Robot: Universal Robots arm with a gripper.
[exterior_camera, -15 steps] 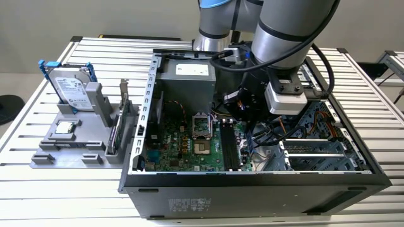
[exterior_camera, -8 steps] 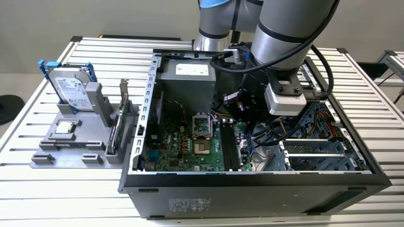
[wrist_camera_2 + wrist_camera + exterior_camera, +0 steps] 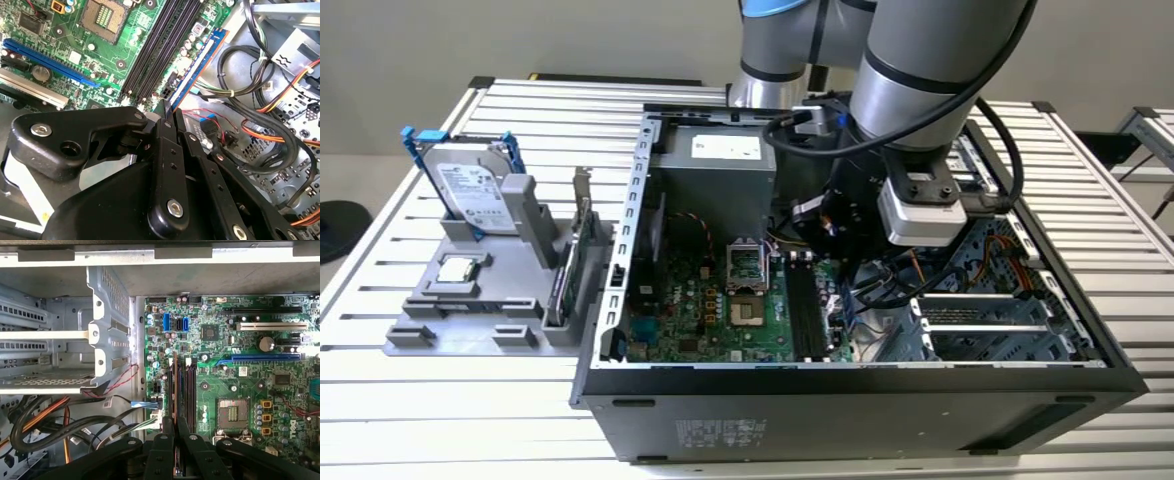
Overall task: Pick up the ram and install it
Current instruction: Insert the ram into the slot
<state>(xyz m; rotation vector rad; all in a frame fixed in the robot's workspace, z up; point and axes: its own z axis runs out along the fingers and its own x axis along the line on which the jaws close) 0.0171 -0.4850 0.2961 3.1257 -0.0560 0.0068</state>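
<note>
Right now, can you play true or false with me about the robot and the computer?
1. The gripper is down inside the open computer. True.
2. The gripper pinches the memory stick. True.
3. The hard drive sits inside the computer. False: it stands in the grey holder beside the computer, at the exterior view's left.
4. The memory stick lies on the table. False: the gripper holds it by the long black slots.

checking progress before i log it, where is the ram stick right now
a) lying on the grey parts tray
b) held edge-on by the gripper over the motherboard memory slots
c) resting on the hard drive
b: in both wrist views the gripper pinches the ram stick, which stands edge-on along the black memory slots of the motherboard.
</note>
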